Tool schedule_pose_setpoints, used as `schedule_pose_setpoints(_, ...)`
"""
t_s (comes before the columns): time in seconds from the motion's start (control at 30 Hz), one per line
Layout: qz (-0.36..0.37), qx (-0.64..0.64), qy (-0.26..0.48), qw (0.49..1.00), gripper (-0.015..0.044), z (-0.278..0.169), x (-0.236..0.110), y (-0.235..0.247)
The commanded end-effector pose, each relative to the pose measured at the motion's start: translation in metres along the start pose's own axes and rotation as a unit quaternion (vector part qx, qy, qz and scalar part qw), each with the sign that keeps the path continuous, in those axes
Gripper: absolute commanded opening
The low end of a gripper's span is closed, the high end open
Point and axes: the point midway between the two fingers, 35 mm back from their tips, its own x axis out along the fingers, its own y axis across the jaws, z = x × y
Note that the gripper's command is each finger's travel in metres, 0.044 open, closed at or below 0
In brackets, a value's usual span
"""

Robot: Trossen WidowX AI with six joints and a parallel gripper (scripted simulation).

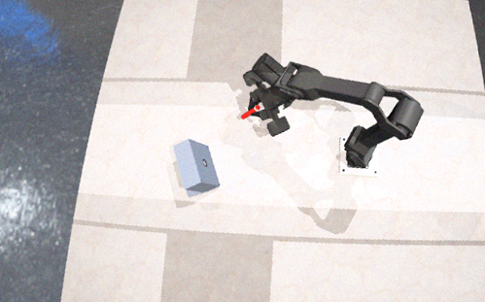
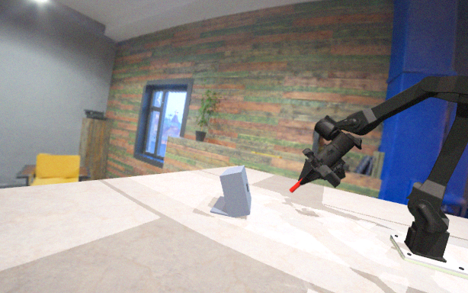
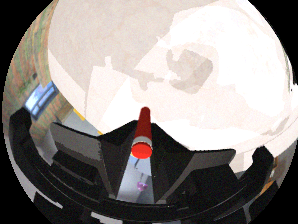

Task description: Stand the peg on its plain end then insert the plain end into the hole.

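My gripper is shut on the red peg and holds it in the air above the table. The peg's white band sits at the fingers. Its plain red end sticks out, slanting down and towards the panel. The grey-blue sloped panel stands on the table, well clear of the peg. A single dark hole sits in its sloped face. The panel does not show in the wrist view.
The arm's base stands on a white plate on the table. The table top is pale with grey patches. A dark floor surrounds the table.
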Motion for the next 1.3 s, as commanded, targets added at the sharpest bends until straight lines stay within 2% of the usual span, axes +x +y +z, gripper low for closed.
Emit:
schedule_pose_setpoints(0.0, 0.004, -0.003, 0.017, 1.0, 0.0, -0.004, 0.001, -0.002)
schedule_pose_setpoints(1.27, 0.028, -0.033, 0.132, 0.99, 0.0, -0.03, 0.008, -0.026)
